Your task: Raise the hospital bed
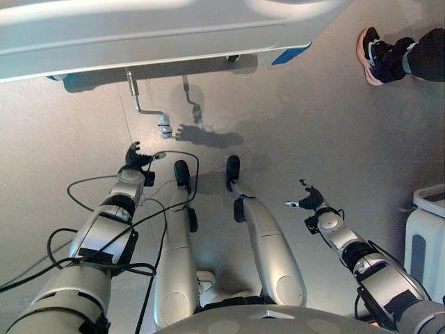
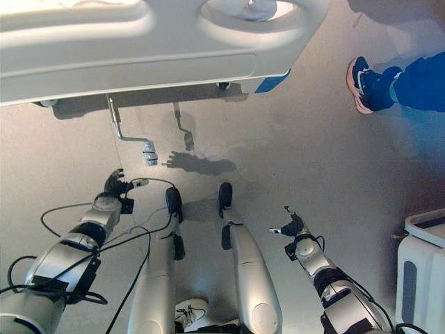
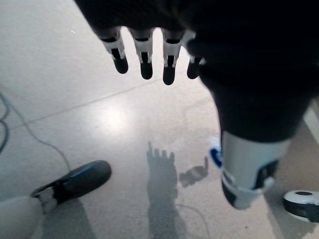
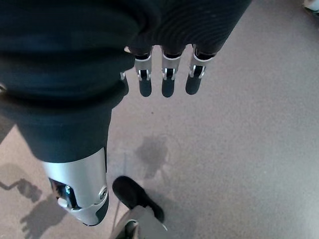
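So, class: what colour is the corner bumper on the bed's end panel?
Blue corner bumper; clearest in the left eye view.

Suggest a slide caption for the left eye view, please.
Left hand open just short of the crank handle under the hospital bed; right hand idle.

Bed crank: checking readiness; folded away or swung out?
Swung out: the crank hangs below the bed's end board, its grip free near the left hand.

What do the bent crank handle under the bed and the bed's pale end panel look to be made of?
The bent silver crank handle looks like bare metal rod: thin, grey, glinting, ending in a pale, perhaps plastic grip. The pale grey bed end panel seems moulded plastic: smooth, rounded edges, soft sheen. Both hands, left and right, hang open, clear of them.
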